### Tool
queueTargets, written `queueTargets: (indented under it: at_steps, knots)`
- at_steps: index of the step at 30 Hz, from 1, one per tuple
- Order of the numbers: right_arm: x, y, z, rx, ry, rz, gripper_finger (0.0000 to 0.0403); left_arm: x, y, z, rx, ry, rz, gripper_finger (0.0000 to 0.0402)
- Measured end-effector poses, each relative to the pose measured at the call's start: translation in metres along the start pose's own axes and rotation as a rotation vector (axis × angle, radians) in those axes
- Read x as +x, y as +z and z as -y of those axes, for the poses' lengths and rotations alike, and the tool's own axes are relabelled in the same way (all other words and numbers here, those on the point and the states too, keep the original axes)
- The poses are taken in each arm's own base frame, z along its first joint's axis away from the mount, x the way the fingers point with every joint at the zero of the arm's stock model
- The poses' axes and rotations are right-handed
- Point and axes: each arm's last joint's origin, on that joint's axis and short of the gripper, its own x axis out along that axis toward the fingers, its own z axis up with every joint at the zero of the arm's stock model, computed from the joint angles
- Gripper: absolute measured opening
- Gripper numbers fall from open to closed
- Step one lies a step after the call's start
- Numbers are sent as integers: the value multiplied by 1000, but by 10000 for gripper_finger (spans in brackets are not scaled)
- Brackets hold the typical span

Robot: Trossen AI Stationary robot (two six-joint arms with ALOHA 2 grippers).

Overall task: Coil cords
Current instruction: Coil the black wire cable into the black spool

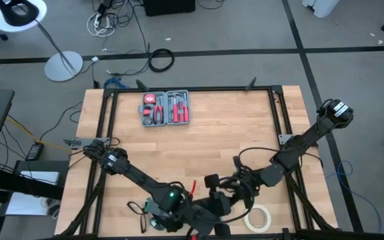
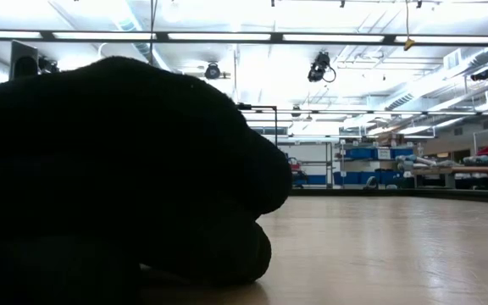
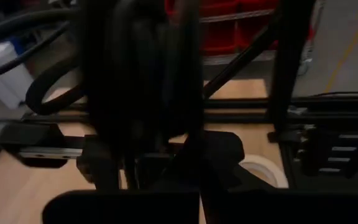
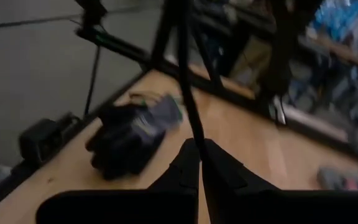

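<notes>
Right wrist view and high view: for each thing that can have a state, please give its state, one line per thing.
right end effector: shut, with the cord passing in front of the fingers, at the table's near edge.
cord: thin, black, curving loosely past the fingers.
left end effector: shut; what it holds cannot be told.
tool case: open, tools inside, at the table's far side.
tape roll: lying flat near the front edge.
gloves: lying loose on the table.

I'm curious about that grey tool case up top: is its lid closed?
No, in the overhead view the tool case lies open near the table's far edge, with red-handled tools showing inside it.
</notes>
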Motion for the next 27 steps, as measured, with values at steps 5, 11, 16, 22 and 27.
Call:
queueTargets:
  at_steps: [5,11,16,22,27]
  knots:
    - [5,-13,9,135,-34,-106,7,7,-9,-12,-20,42,-90,0]
    - [5,-28,12,220,-56,-244,16,10,-27,-26,-1,111,-254,0]
    - [1,-45,16,289,-99,-405,16,8,-40,-35,16,169,-367,0]
    - [-2,-59,22,383,-117,-540,30,20,-63,-51,23,190,-515,0]
    - [-5,-65,22,383,-65,-619,36,48,-121,-54,-2,134,-641,0]
